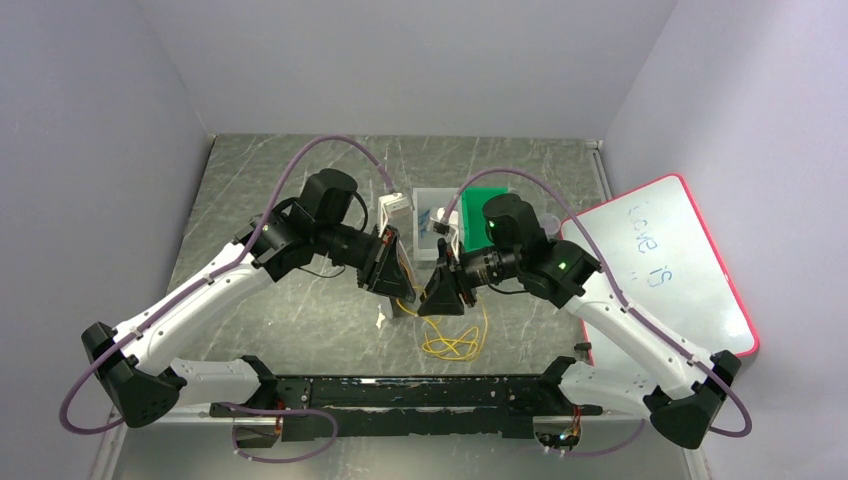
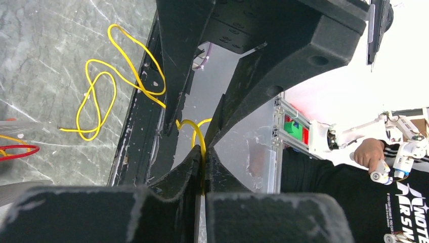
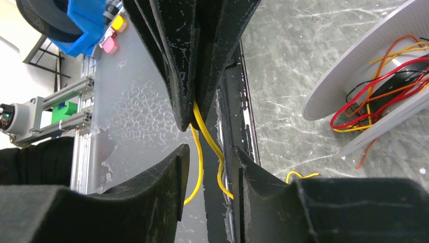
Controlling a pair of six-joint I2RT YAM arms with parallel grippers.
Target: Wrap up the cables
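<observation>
Pinching the thin yellow cable (image 2: 199,132), the left gripper (image 2: 204,157) grips firmly; the right gripper (image 3: 210,164), jaws apart astride it, should close next.

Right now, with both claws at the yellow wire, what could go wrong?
The left claw pinches the yellow wire at its very tips; a tug may slip it out. The right claw stands open around it, nearly tip to tip: they could collide. Its slack loops on the table could knot.

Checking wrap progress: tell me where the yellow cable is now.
In the top view, the yellow cable lies looped at centre, just beyond the black base rail; one strand rises into the shut left end effector, beside the right end effector.
</observation>
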